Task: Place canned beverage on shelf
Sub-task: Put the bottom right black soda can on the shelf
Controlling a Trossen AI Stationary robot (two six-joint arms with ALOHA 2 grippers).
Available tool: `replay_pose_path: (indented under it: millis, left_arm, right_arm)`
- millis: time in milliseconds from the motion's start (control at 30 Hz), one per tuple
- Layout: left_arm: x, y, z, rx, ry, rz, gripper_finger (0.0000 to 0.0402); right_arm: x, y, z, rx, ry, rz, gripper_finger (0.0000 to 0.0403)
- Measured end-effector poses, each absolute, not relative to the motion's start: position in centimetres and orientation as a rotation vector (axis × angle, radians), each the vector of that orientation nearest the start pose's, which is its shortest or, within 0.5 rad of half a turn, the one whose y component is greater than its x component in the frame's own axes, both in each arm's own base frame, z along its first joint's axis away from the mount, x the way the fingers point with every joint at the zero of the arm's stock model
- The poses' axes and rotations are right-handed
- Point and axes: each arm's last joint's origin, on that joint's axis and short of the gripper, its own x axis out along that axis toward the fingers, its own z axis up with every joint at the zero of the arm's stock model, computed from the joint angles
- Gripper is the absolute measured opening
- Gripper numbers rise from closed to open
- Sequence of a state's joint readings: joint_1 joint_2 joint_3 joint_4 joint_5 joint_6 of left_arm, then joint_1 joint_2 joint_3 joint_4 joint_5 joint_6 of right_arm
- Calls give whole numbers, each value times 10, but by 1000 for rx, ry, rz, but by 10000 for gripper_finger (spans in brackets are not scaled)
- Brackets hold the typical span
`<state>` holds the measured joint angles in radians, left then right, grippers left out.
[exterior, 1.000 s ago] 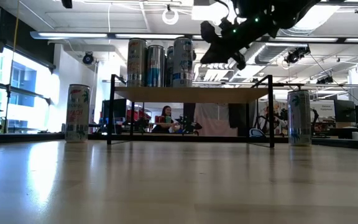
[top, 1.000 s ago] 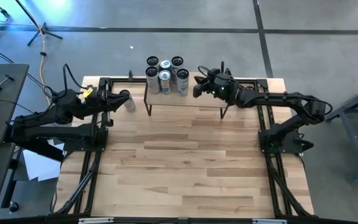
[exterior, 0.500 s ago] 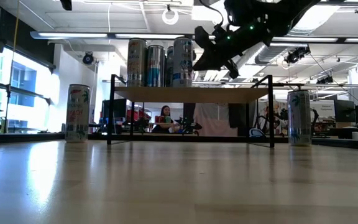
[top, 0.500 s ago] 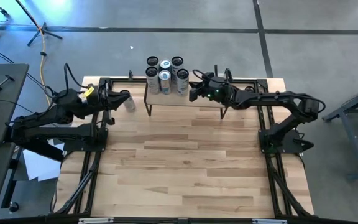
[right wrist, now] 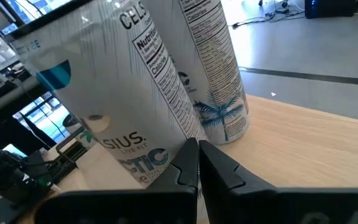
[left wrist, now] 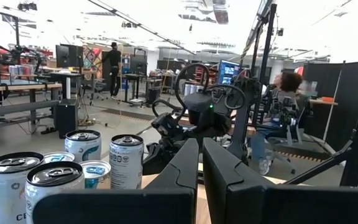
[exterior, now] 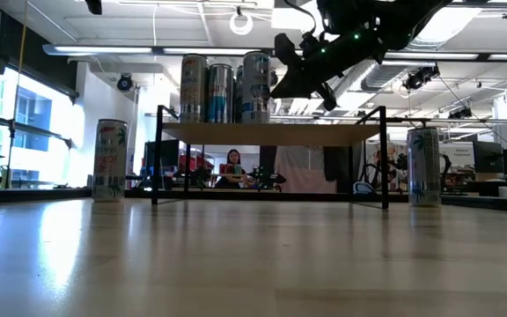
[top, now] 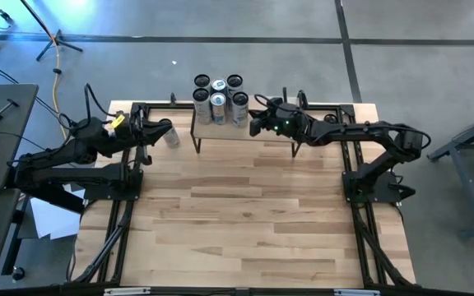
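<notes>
On the light wooden table (top: 253, 214), the small light-wood shelf on black metal legs (top: 262, 131) carries six tall silver beverage cans (top: 219, 100) clustered at its left end. The right gripper (top: 254, 123), fingers clenched and empty, hovers just beside them. The left gripper (top: 165, 127), also clenched, waits beside a lone can (top: 171, 136) on the table.

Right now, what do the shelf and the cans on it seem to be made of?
The shelf: a light wood board, matte, with visible grain, on thin black legs that look like painted metal tube. The cans: probably aluminium, with shiny black or silver tops, pull tabs and glossy printed sides.
</notes>
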<state>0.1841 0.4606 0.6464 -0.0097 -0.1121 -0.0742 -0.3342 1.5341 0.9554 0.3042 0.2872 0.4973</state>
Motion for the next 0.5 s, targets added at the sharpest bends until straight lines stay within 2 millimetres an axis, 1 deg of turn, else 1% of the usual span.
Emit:
replay_pose_path:
  millis: [233,500]
  left_arm:
    - [105,24,344,-30,-208,319,0]
    - [107,24,346,-28,-224,322,0]
  right_arm:
    - [321,-113,258,501,108,-688,0]
    - [322,-110,260,497,80,-691,0]
